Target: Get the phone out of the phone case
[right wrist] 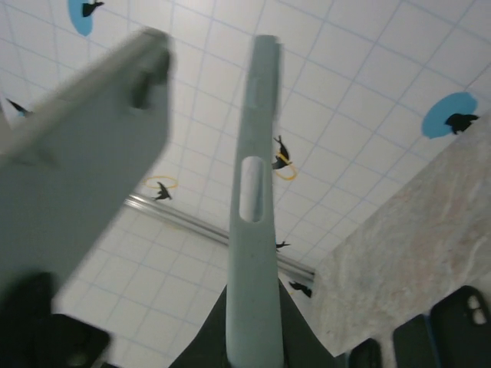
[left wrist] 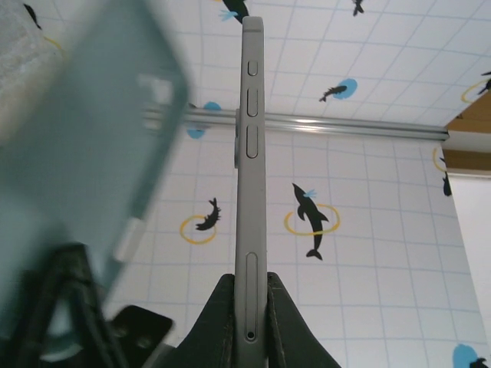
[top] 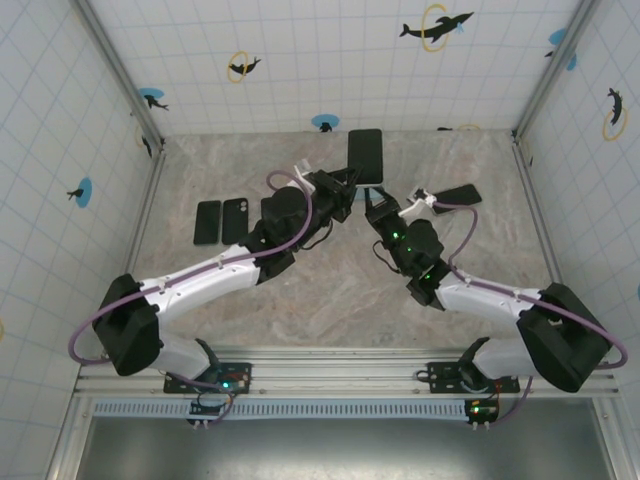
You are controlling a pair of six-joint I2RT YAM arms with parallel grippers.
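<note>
My left gripper (left wrist: 251, 280) is shut on the bottom end of the grey phone (left wrist: 252, 192). The phone stands upright and edge-on, with its side buttons and SIM tray facing the camera. Close on its left hangs the translucent blue-grey phone case (left wrist: 84, 153), blurred and apart from the phone. My right gripper (right wrist: 255, 295) is shut on the lower edge of that phone case (right wrist: 257, 230), and the phone (right wrist: 77, 176) appears as a blurred slab to its left. From above, the left gripper (top: 348, 190) and right gripper (top: 372, 205) meet mid-table, holding up the dark phone (top: 365, 152) and the case respectively.
Two black cases (top: 207, 222) (top: 235, 220) lie on the marble table left of the left arm. Another dark phone or case (top: 462, 193) lies right of the right wrist. Tiled walls with metal corner posts (top: 145, 120) enclose the table.
</note>
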